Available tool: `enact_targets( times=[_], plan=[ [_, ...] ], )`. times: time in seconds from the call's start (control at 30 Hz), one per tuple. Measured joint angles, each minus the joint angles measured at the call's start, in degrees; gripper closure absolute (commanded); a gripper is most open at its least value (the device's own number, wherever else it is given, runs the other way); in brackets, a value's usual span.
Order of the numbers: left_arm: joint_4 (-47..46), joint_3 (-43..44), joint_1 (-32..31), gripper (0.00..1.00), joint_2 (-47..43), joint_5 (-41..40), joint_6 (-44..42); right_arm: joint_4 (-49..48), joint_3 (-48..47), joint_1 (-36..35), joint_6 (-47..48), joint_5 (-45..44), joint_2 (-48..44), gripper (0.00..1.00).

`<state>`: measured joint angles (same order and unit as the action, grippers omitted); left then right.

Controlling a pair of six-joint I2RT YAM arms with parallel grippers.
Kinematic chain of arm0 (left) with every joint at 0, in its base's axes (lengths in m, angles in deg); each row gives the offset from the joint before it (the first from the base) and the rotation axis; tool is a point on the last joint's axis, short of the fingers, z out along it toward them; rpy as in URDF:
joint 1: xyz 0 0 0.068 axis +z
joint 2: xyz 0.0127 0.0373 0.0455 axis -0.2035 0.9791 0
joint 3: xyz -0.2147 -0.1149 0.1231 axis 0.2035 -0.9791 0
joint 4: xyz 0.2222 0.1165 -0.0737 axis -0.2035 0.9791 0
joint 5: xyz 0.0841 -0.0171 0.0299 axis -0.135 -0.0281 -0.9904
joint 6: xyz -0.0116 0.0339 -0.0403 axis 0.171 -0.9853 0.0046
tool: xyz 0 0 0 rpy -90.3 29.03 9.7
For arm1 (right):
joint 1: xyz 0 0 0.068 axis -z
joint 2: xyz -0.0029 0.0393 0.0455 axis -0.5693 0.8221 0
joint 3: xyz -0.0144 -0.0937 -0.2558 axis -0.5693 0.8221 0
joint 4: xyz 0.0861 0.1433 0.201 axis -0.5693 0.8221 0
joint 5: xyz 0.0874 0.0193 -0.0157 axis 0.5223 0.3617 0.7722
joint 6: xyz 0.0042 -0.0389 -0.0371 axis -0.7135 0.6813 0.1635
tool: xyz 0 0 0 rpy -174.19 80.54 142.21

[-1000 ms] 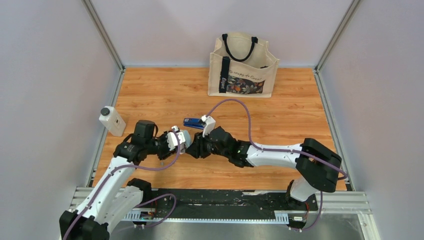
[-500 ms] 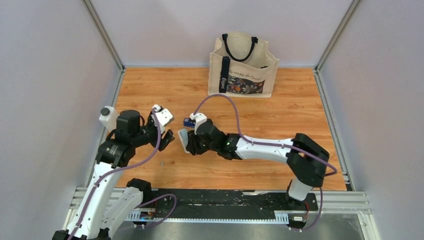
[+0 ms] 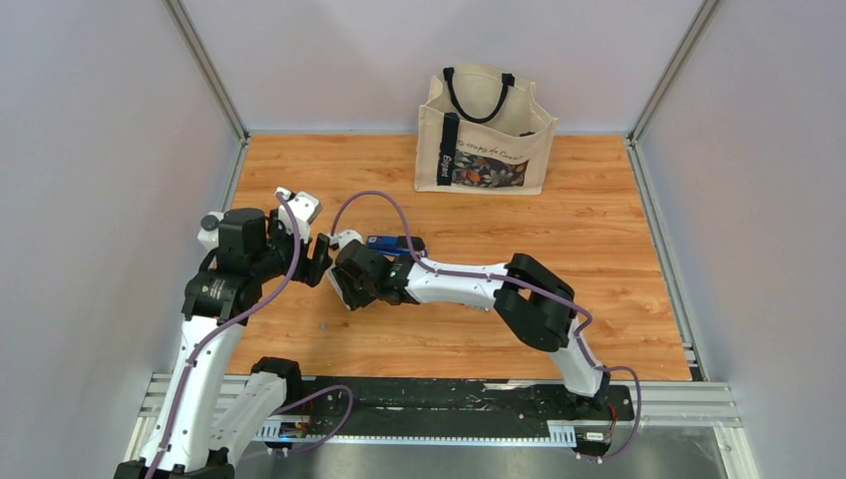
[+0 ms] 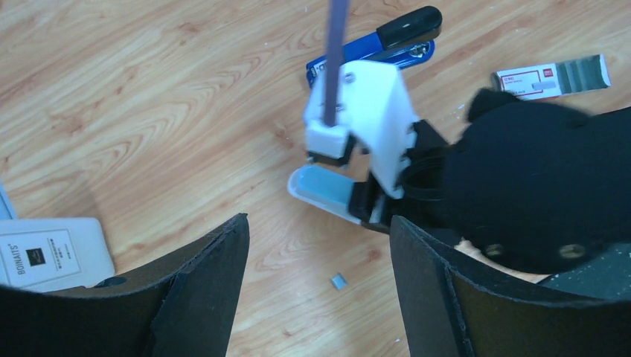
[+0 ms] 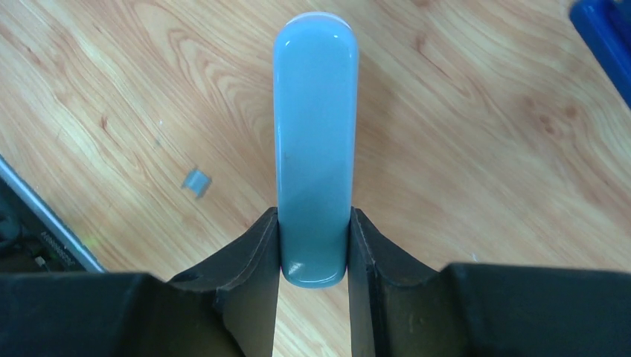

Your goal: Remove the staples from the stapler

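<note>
The dark blue stapler [image 3: 387, 242] lies on the wooden table, just behind the right wrist; it also shows as the stapler [image 4: 379, 43] and at a corner as the stapler [image 5: 606, 33]. One tiny grey piece of staples [image 4: 338, 280] lies loose on the wood, seen again as staples [image 5: 197, 182]. My right gripper [image 5: 313, 219] is shut on a pale grey-blue elongated object [image 5: 314, 141], held low over the table. My left gripper [image 4: 318, 222] stands open and empty just left of the right gripper [image 3: 347, 282], a short gap between them.
A small flat box with a red-and-white label [image 4: 551, 76] lies near the stapler. A white bottle [image 3: 210, 230] stands at the left edge behind the left arm. A canvas tote bag [image 3: 486, 135] stands at the back wall.
My left gripper has opened and drawn back to the left, away from the right gripper. The right arm has swung left with the pale object still in its grip.
</note>
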<state>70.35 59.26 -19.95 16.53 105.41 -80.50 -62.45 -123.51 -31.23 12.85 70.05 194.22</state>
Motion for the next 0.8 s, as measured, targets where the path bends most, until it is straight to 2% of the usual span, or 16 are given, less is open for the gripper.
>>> enact_targets(
  times=[0.2, 0.27, 0.4, 0.43, 0.5, 0.53, 0.63, 0.73, 0.8],
  plan=[
    [0.8, 0.5, 0.6, 0.21, -0.9, -2.2, 1.1, 6.6, -10.4, -0.5, 0.9, -0.6, 7.1, 1.0],
    [0.8, 0.5, 0.9, 0.21, -1.7, -3.1, 1.1, 8.3, -12.3, -0.5, 1.0, -0.6, 8.2, 0.97],
    [1.0, 1.7, 1.2, 0.21, -3.0, -4.7, 1.2, 12.2, -16.9, -0.5, 1.2, -0.7, 10.9, 0.82],
    [0.8, 2.2, 1.2, 0.21, -3.1, -4.3, 1.5, 12.6, -17.7, -0.5, 1.3, -0.7, 11.6, 0.73],
    [0.4, 2.8, 0.9, 0.2, -3.6, -3.7, 2.4, 12.6, -18.4, -0.6, 1.5, -1.0, 12.5, 0.67],
    [0.3, 2.8, 0.9, 0.2, -3.8, -3.7, 3.0, 12.7, -18.5, -0.7, 1.6, -1.0, 12.5, 0.58],
    [0.3, 2.8, 1.4, 0.2, -4.0, -4.0, 4.7, 12.2, -18.5, -0.7, 1.7, -1.1, 12.5, 0.44],
    [0.3, 2.8, 2.2, 0.2, -3.8, -4.2, 5.9, 12.0, -17.3, -0.7, 1.8, -1.4, 12.5, 0.33],
    [0.2, 2.8, 3.0, 0.2, -3.6, -4.2, 6.4, 10.9, -15.3, -0.8, 2.0, -1.8, 11.8, 0.32]
  ],
)
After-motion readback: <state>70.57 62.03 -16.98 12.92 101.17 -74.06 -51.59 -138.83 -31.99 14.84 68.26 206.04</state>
